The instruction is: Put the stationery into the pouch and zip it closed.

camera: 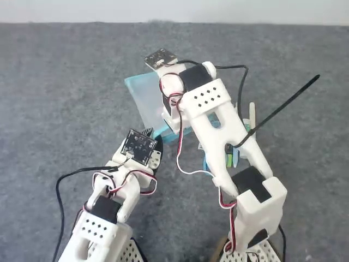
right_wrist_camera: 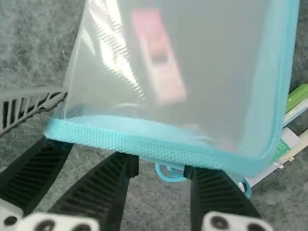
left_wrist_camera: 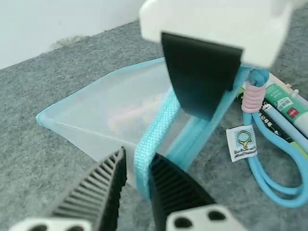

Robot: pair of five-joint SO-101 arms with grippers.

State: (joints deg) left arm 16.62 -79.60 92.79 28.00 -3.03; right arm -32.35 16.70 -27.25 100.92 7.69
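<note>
A translucent light-blue pouch (camera: 144, 98) (left_wrist_camera: 106, 115) (right_wrist_camera: 192, 72) lies tilted on the grey mat, and a pink item (right_wrist_camera: 159, 57) shows through its wall. My left gripper (left_wrist_camera: 137, 180) (camera: 154, 136) is shut on the pouch's blue zipper band (left_wrist_camera: 154, 134) at the near corner. My right gripper (right_wrist_camera: 161, 166) (camera: 169, 109) is at the pouch's zipper edge. Its fingers (right_wrist_camera: 115, 183) stand apart. From the left wrist view its black finger (left_wrist_camera: 202, 72) covers the band. Several pens (left_wrist_camera: 284, 106) (right_wrist_camera: 293, 115) (camera: 252, 117) lie on the mat beside the pouch.
A blue cord loop (left_wrist_camera: 279, 187) with a pink sleeve and a small paper tag (left_wrist_camera: 243, 142) trails from the pouch towards the pens. Grey mat (camera: 65, 98) stretches free to the left and far side. A white wall borders the back.
</note>
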